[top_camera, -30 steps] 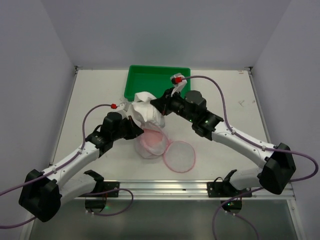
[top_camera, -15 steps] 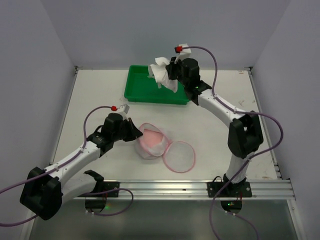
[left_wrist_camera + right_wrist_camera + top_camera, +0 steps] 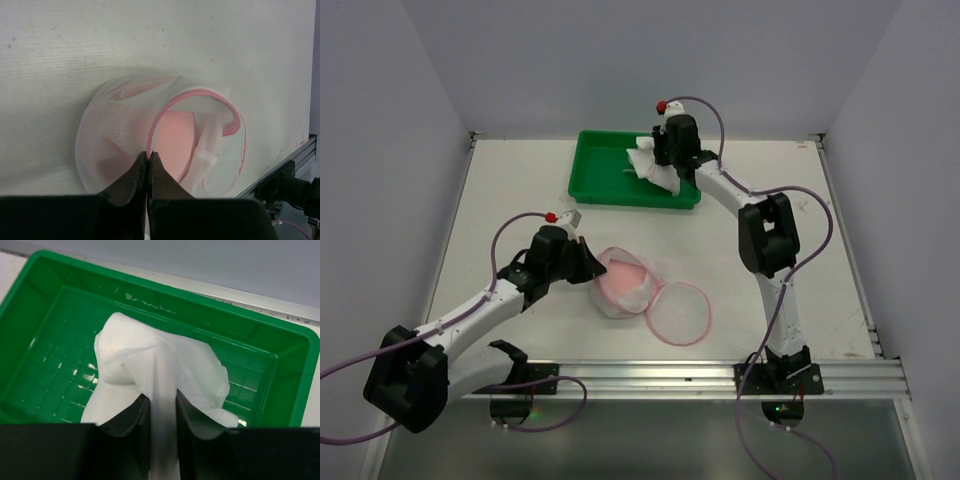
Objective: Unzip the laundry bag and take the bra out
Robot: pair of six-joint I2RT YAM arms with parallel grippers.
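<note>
The laundry bag (image 3: 628, 283) lies open mid-table, a white mesh pouch with pink zipper trim, its second disc half (image 3: 678, 312) flat to the right. My left gripper (image 3: 592, 268) is shut on the bag's pink rim (image 3: 148, 150). The white bra (image 3: 650, 160) hangs in the green tray (image 3: 602, 170) at the back. My right gripper (image 3: 658, 165) is opening on the bra (image 3: 160, 370), its fingers (image 3: 137, 415) letting go of a fold of fabric over the tray floor (image 3: 55, 365).
The tray's raised green walls (image 3: 290, 385) surround the bra. The table's back wall runs just behind the tray. An aluminium rail (image 3: 650, 378) lines the near edge, also seen at the lower right of the left wrist view (image 3: 295, 160).
My right arm lifted the bra out of the bag, carried it back and lowered it into the green tray. My left gripper kept its hold on the bag rim.
</note>
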